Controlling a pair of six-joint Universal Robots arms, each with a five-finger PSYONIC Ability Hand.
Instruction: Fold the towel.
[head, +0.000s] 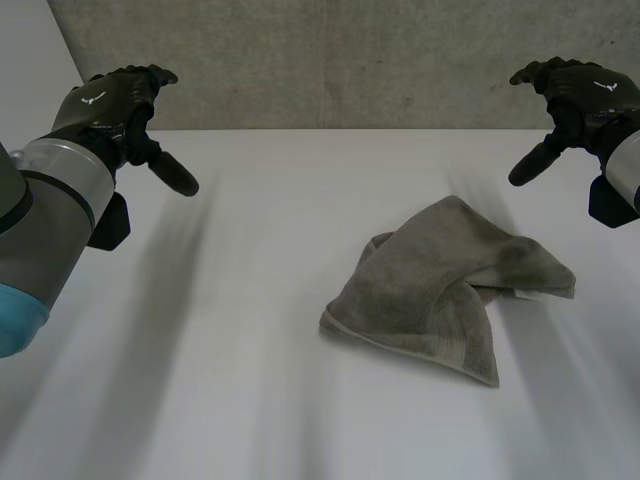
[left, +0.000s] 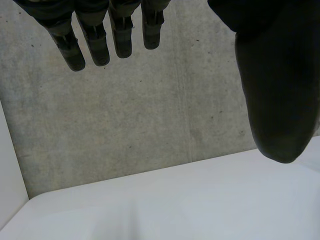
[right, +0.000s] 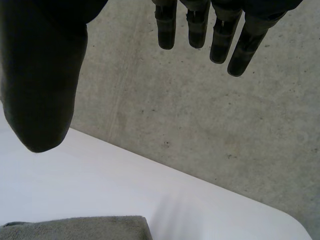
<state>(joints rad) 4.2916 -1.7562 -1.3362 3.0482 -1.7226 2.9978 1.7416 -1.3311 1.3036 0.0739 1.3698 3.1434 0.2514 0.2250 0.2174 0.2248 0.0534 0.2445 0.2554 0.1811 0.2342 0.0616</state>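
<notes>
A crumpled grey towel (head: 450, 285) lies in a loose heap on the white table (head: 250, 330), right of the middle. My left hand (head: 115, 110) hovers high at the far left, well away from the towel, fingers (left: 95, 40) straight and thumb spread, holding nothing. My right hand (head: 575, 95) hangs above the table's far right, just beyond the towel, also open and empty. In the right wrist view, an edge of the towel (right: 85, 227) lies below the thumb, while the fingers (right: 220, 35) point toward the wall.
A grey concrete wall (head: 350, 60) runs along the table's far edge. A pale wall (left: 7, 165) stands beside the table on the left. Bare tabletop spreads left of and in front of the towel.
</notes>
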